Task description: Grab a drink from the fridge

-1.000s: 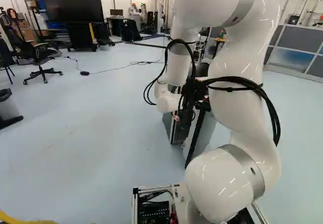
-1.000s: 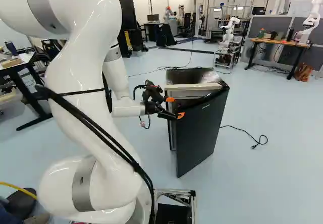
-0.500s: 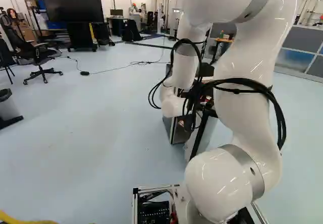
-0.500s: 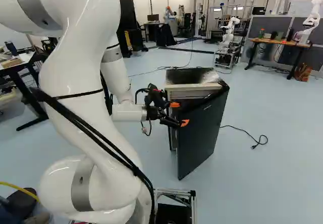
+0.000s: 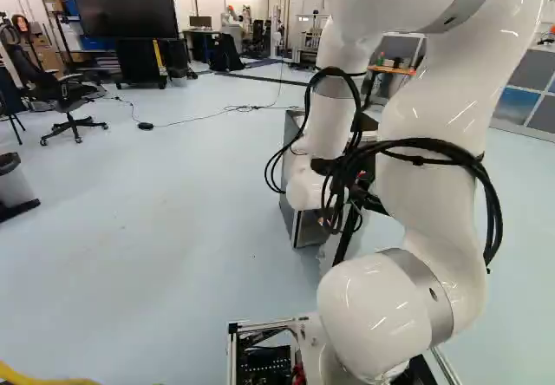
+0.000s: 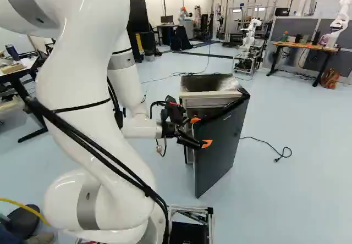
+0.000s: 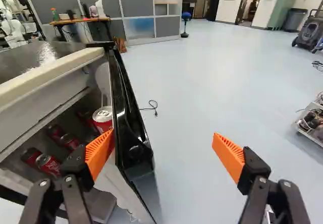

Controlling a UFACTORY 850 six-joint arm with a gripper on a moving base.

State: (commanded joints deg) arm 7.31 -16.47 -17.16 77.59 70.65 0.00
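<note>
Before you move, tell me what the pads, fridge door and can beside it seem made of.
Pads: ribbed, matte orange, likely rubber or flexible plastic.
Fridge door: black, glossy edge, painted metal or plastic.
Can: shiny silvery top, red side, probably aluminium.

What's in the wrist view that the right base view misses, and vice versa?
Wrist view only: red cans inside the fridge; a blue stool.
Right base view only: the arm's white links; a yellow hose.
Both: the fridge, its open door, the gripper, a black cord on the floor.
</note>
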